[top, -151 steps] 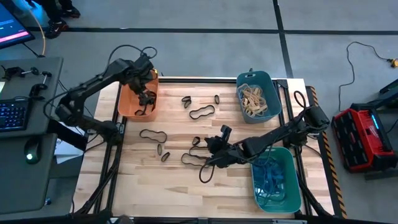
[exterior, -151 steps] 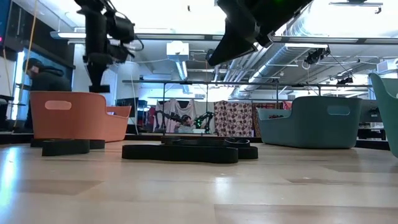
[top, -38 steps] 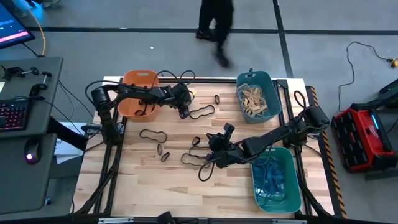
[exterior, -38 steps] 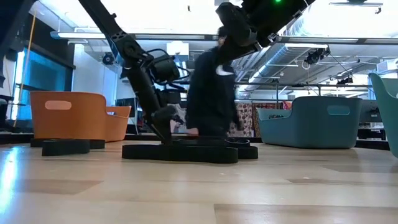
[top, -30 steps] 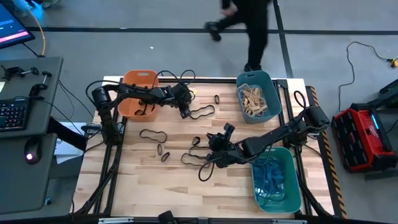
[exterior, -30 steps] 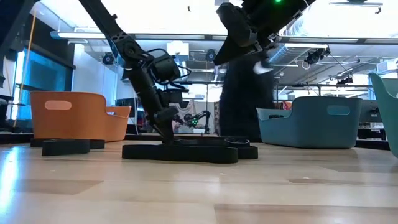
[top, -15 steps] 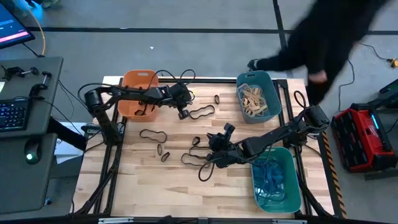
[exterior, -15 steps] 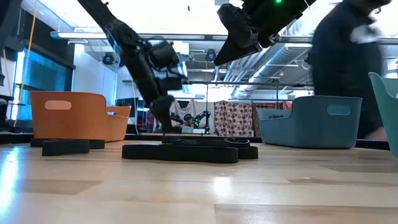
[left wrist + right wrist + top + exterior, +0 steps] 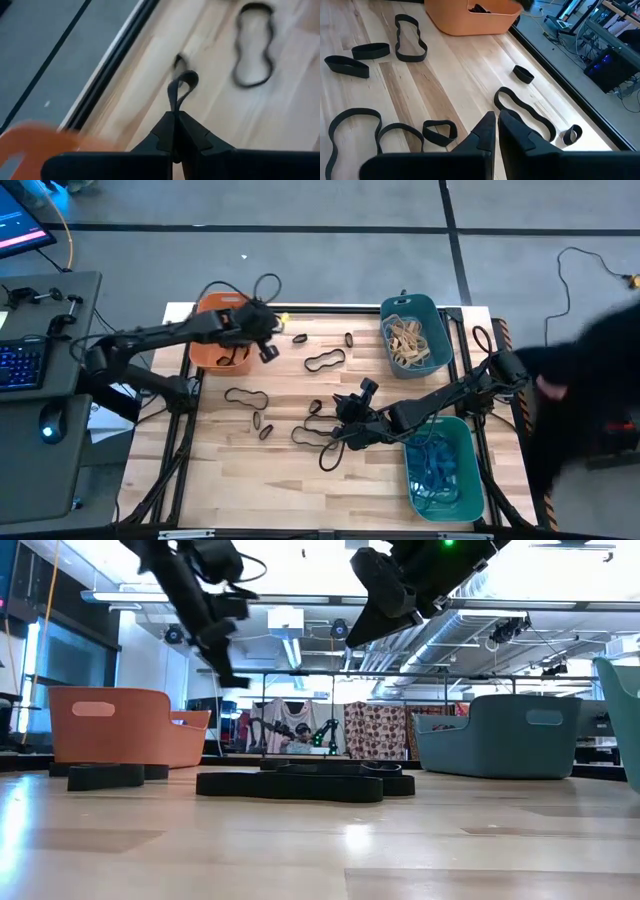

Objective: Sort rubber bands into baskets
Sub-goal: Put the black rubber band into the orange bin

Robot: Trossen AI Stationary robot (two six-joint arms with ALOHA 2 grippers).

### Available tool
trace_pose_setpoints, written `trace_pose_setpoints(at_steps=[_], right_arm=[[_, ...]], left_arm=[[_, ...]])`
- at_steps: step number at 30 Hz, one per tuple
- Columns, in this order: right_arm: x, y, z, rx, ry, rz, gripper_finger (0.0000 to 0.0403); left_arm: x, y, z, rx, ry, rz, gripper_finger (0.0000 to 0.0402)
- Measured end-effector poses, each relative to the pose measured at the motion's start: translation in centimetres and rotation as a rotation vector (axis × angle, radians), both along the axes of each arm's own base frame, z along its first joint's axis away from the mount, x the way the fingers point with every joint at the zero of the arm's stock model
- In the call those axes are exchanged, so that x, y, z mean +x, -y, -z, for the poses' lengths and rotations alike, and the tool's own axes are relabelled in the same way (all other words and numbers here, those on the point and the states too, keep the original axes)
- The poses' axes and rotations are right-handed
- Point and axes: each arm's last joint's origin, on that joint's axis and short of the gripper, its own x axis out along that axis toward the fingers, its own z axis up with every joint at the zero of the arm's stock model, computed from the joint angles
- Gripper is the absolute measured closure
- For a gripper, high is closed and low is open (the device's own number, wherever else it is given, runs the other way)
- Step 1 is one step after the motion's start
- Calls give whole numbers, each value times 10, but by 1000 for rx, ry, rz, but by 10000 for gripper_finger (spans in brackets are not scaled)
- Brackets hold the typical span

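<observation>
From above, the left gripper (image 9: 267, 352) hangs beside the orange basket (image 9: 213, 308) at the table's far left, fingers pinched tight on a small black rubber band (image 9: 181, 86) that dangles in a loop. The right gripper (image 9: 338, 431) hovers mid-table, fingers closed and empty, over loose black bands (image 9: 318, 361). Tan bands fill the dark teal basket (image 9: 438, 336); blue ones fill the green basket (image 9: 468, 452).

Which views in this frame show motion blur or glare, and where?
High view: a dark person smears along the right edge. Left wrist view: table and orange basket streak, while the left pincer, shut on a black band, stays sharp. Low view: bright ceiling lights wash out the top, with glare on the tabletop. Right wrist view: sharp.
</observation>
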Motion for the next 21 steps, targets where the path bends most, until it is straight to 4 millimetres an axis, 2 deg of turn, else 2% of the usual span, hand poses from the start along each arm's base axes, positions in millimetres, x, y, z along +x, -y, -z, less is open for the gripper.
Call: trace_pose_setpoints(at_steps=[6,10,15,21], right_arm=[[0,0,0,-1,-3,0,394],[-1,0,1,7,-3,7,394],[-1,0,1,5,-10,8,394],[-1,1,1,-11,-24,-1,394]], left_arm=[[-39,6,-20,-20,-36,-116,400],[-59,7,-25,-23,-20,-175,401],[-87,4,-6,-52,-17,-303,401],[-109,-6,21,-138,-12,-418,401]])
